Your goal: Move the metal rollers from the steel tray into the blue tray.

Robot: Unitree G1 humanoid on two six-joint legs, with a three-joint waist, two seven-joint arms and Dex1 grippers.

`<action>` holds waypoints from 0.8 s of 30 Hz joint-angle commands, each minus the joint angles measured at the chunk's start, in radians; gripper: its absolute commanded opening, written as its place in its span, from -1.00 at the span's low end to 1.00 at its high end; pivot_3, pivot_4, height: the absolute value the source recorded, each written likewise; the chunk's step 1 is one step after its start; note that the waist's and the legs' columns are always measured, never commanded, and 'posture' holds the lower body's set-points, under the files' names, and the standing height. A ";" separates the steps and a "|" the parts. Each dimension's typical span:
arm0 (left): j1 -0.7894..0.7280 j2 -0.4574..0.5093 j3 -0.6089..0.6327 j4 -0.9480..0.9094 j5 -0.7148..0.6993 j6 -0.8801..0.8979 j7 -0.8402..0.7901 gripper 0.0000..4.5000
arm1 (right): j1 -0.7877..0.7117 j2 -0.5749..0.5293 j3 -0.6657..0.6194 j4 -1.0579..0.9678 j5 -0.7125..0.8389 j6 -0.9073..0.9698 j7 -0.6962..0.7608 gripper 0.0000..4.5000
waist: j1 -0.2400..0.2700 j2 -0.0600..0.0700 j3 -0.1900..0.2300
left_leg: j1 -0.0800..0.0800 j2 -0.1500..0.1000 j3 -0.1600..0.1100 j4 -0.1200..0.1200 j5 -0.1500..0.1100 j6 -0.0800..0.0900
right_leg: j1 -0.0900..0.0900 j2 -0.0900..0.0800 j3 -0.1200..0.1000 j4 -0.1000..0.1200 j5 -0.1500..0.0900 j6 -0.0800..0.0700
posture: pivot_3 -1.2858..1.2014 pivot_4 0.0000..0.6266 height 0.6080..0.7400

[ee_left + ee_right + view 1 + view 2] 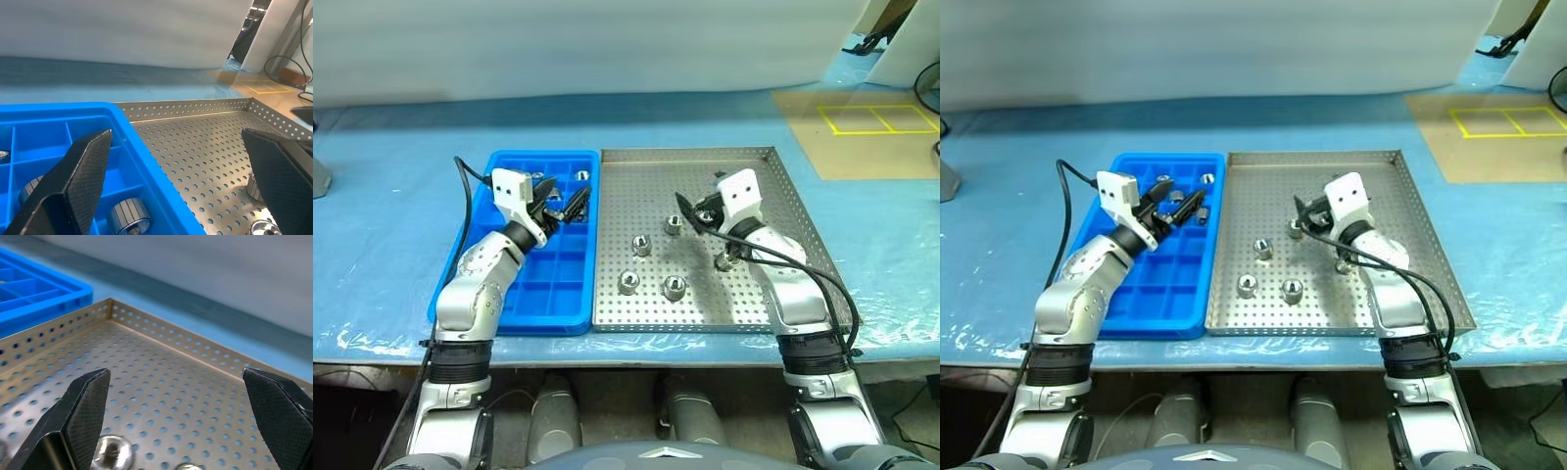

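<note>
I read the job as partly done. A few metal rollers [1206,179] already sat in the far compartments of the blue tray [1161,294], while roughly six still lay on the steel tray [1422,279] that butts against the blue tray's right edge, most of them clustered around the steel tray's middle [1262,248]. My left gripper [1178,209] hung over the blue tray's far cells with its jaws spread wide and nothing between them. My right gripper [1304,213] hovered over the steel tray's centre, also wide and empty, with a roller [112,451] just below its fingers. The rollers were short, shiny, ribbed cylinders with a centre hole; the steel tray was matt, perforated sheet with a low rim; the blue one was glossy gridded plastic.
</note>
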 commanded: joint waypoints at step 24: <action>0.003 -0.007 -0.018 -0.049 -0.001 -0.010 0.002 0.99 | -0.010 0.002 -0.006 -0.022 -0.031 -0.013 -0.070 1.00 | 0.000 0.000 0.000 | 0.000 0.000 0.000 0.000 0.000 0.000 | 0.000 0.000 0.000 0.000 0.000 0.000 | -0.02 -0.52 1.00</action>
